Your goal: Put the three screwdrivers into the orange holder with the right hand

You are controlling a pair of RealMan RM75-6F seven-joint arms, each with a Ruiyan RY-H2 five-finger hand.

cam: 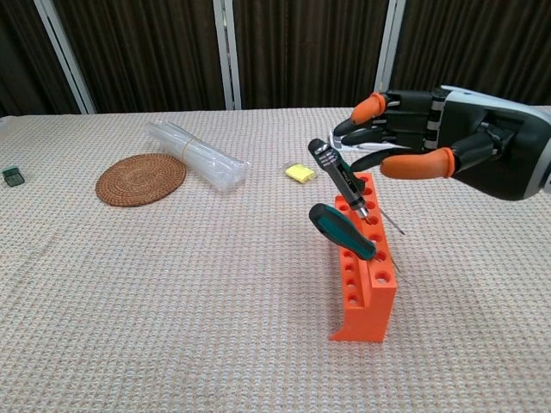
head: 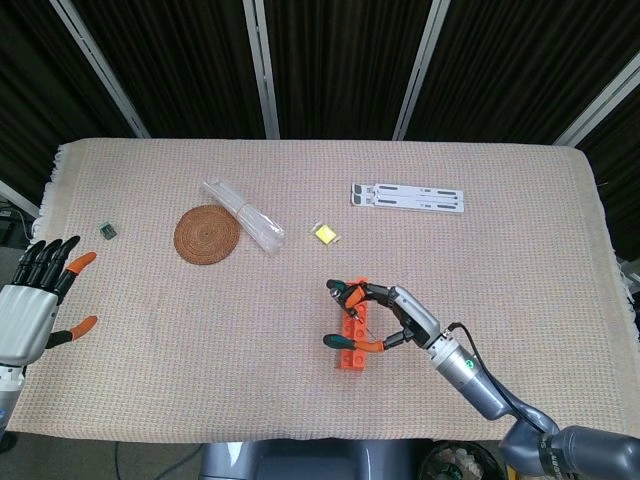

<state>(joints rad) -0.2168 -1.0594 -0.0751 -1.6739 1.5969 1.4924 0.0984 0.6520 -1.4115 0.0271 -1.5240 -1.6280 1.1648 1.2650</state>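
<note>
The orange holder (cam: 368, 301) (head: 350, 356) stands near the table's front middle. Three screwdrivers lean out of its holes toward the left. A teal-handled screwdriver (cam: 341, 231) (head: 335, 341) sits in a nearer hole. A black-handled screwdriver (cam: 335, 175) (head: 341, 292) sits in a farther hole, and a thin metal shaft (cam: 389, 226) shows behind the holder there. My right hand (cam: 448, 155) (head: 398, 318) hovers just right of and above the holder, fingers spread and holding nothing. At the table's left edge my left hand (head: 35, 300) hangs with its fingers apart and nothing in it.
A round woven mat (cam: 141, 178) and a clear plastic bundle (cam: 196, 154) lie at the back left. Behind the holder is a small yellow piece (cam: 300, 172). A white flat strip (head: 407, 197) lies at the back right, and a small green object (head: 107, 231) at the far left.
</note>
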